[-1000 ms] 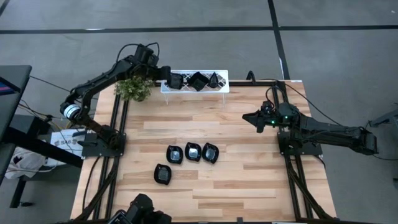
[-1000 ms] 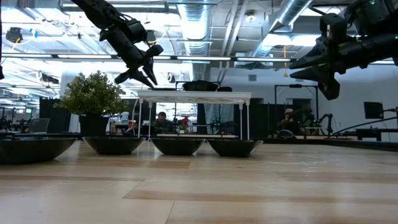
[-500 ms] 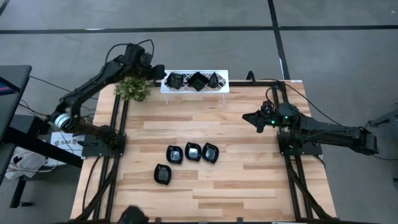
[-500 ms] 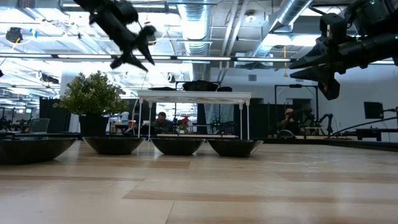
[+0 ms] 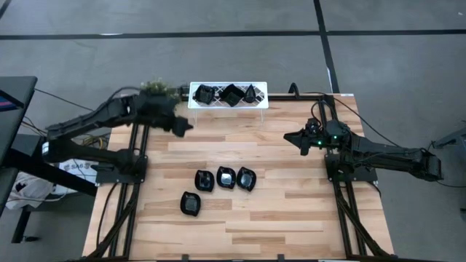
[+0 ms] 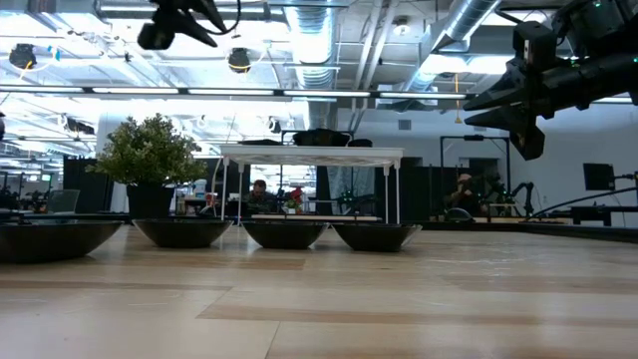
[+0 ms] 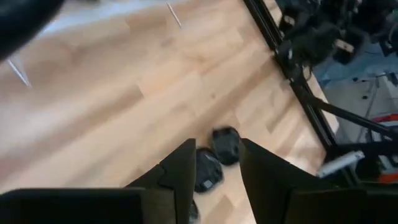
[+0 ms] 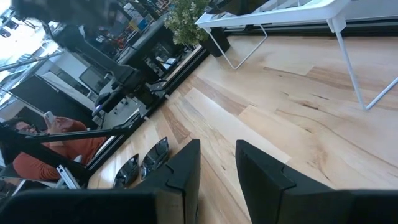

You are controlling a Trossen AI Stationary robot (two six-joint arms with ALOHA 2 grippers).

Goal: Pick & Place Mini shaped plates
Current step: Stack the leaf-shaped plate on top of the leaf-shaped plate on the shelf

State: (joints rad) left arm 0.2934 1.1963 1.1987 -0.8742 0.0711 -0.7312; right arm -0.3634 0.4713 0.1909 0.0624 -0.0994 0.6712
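Left arm is reaching from the worktop's left edge toward the centre, elbow low, forearm slanting over the far-left part of the light wooden plank worktop. Left gripper is hanging above bare wood, near the small green bushy plant and apart from every dish. In the left wrist view its two dark fingers are standing a narrow gap apart with nothing between them; two of the black dishes are showing on the wood beyond the tips.

Right arm is lying stretched from the right edge toward the centre, roughly level. Right gripper is pointing left over the right-centre worktop, well apart from all dishes. In the right wrist view its fingers are parted narrowly, holding nothing.

Glossy black mini shaped plates: three are sitting on the white lattice-patterned rectangular rack at the far edge. Three more are lying in a close row near the worktop's centre. One is lying alone, nearer and to the left of that row.
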